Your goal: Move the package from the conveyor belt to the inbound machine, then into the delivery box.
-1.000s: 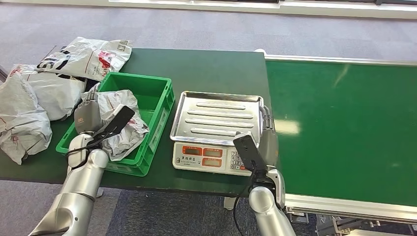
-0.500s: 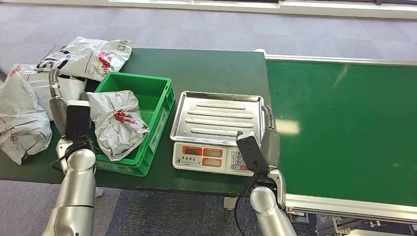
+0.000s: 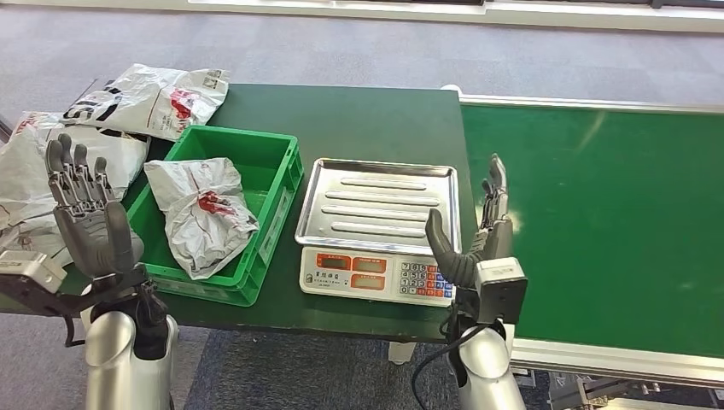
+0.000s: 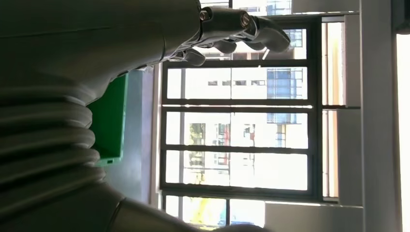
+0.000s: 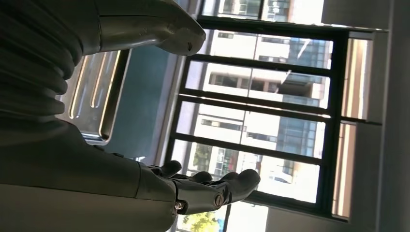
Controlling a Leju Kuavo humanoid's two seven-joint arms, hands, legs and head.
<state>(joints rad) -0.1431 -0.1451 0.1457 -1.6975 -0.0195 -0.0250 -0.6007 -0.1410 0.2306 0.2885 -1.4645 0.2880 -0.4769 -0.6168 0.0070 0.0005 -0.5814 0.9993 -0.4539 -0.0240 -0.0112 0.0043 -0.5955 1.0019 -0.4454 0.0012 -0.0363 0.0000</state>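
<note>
Flanking the scale (image 3: 376, 272) with fingers spread and holding nothing, the left hand (image 3: 85, 218) and right hand (image 3: 480, 231) stand raised, apparently done, since the package (image 3: 202, 213) already lies in the green crate (image 3: 277, 184) left of that scale.

The scale's tray (image 3: 378, 203) is shiny ribbed metal. The crate (image 3: 273, 184) is smooth green plastic. The package (image 3: 203, 213) is crinkled glossy plastic film. The conveyor belt (image 3: 598, 213) looks matt green.
</note>
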